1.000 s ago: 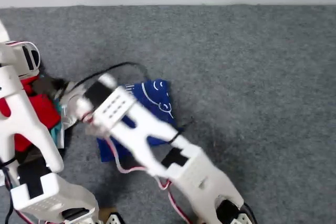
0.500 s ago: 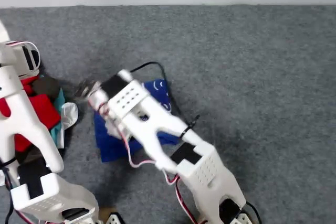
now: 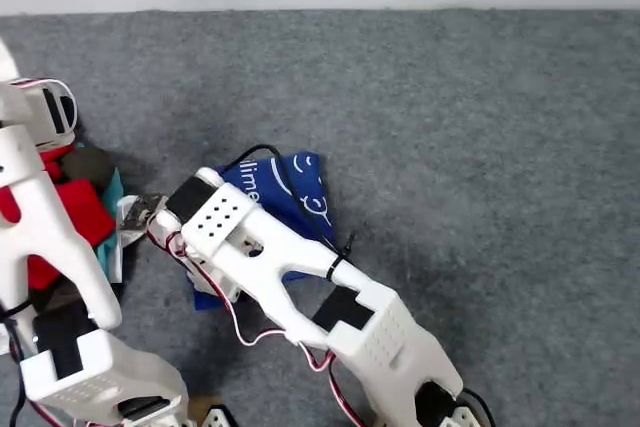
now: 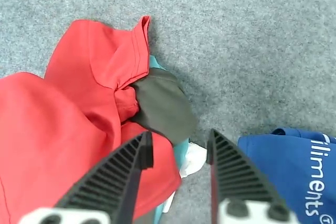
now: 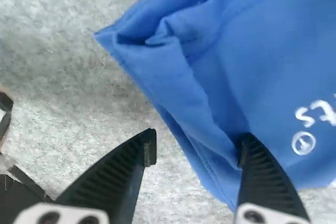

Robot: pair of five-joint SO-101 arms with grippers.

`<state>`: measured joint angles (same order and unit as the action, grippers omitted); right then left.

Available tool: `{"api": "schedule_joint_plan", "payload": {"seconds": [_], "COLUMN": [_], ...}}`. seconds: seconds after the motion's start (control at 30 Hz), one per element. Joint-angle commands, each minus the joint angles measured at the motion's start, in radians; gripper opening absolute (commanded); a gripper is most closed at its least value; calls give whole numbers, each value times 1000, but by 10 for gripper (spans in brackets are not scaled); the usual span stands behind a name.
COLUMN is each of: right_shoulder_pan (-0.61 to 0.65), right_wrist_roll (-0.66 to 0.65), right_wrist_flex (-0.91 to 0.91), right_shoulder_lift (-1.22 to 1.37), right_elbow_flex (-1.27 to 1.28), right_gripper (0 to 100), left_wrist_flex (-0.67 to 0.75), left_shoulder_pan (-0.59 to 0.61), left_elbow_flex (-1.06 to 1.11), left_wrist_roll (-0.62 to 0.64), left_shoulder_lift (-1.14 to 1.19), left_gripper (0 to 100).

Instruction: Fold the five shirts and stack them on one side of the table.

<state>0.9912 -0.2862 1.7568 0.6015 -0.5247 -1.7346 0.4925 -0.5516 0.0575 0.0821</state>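
Fold step on the blue shirt (image 3: 300,182), lying bunched on the worktop (image 3: 480,147) just beside the red pile (image 4: 63,124): right claw (image 5: 197,145) spread, straddling its edge, left claw (image 4: 179,140) spread above the pile, so next I'd say pinch that hem and lift

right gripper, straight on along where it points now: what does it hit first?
Probably the folded edge of the blue shirt: it lies between the open fingers of the right gripper, one finger over cloth, the other over bare grey table. How far off is unclear.
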Motion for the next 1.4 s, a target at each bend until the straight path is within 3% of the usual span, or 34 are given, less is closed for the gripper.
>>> {"api": "schedule_joint_plan", "payload": {"seconds": [0.0, 0.13, 0.33, 0.67, 0.9, 1.1, 1.37], "right_shoulder_pan": [1, -68, -163, 15, 77, -27, -302], "right_wrist_roll": [3, 2, 9, 12, 12, 5, 9], "right_wrist_flex": [38, -4, -56, -45, -12, 31, -59], "right_shoulder_lift": [-182, -274, -151, 53, 42, -117, -119], "right_elbow_flex": [-34, -34, -34, -34, -41, -112, -112], "right_gripper": [263, 263, 263, 263, 263, 263, 266], "left_wrist_flex": [-20, -20, -20, -20, -20, -21, -21], "left_shoulder_pan": [0, 0, 0, 0, 0, 0, -2], "left_elbow_flex": [-4, -4, -4, -4, -4, -4, 8], "left_wrist_roll": [-5, -5, -3, -3, -3, -3, -3], "left_shoulder_lift": [-43, -43, -43, -43, -43, -43, -43], "left_gripper": [175, 175, 175, 175, 175, 175, 175]}}
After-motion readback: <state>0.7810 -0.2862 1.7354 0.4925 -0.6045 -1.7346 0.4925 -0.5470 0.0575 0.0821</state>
